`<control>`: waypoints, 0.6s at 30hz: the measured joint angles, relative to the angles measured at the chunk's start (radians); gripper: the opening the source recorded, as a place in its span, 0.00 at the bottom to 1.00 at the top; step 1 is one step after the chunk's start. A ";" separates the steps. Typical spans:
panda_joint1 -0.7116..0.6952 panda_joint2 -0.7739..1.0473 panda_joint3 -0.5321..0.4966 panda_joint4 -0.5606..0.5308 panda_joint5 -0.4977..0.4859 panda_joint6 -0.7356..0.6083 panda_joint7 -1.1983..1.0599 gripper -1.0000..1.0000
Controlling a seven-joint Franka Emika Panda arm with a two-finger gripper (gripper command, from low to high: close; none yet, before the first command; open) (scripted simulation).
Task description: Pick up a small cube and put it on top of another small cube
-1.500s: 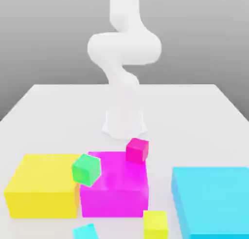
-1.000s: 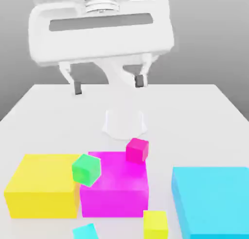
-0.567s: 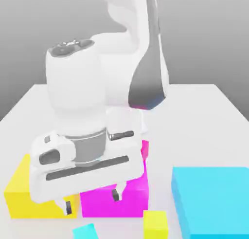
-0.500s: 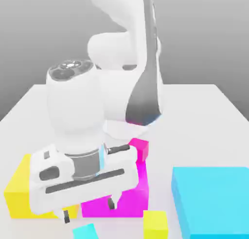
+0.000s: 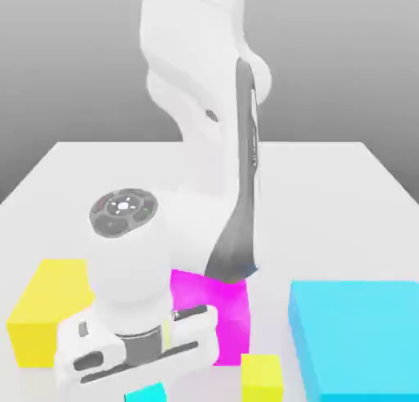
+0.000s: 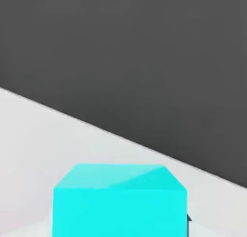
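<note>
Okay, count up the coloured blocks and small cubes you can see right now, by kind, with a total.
Large blocks: 3 (yellow block, magenta block, light-blue block)
Small cubes: 2 (small yellow cube, small cyan cube)
Total in sight: 5

Looks out over a plain, nearly white bench [image 5: 327, 187], smooth on top and widening from a straight far edge toward the exterior view. Beyond it, meets a bare grey backdrop [image 5: 344, 56] — paler high up, darkening down toward the bench. In the hand view, runs diagonally along the bench's edge against flat, dark grey — all evenly, softly lit.
</note>
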 joint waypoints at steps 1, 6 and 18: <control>0.004 -0.033 0.001 -0.016 -0.002 -0.020 0.001 0.00; 0.024 -0.197 0.026 -0.114 0.014 -0.100 -0.017 0.00; 0.075 -0.617 0.085 -0.369 -0.056 -0.261 0.011 0.00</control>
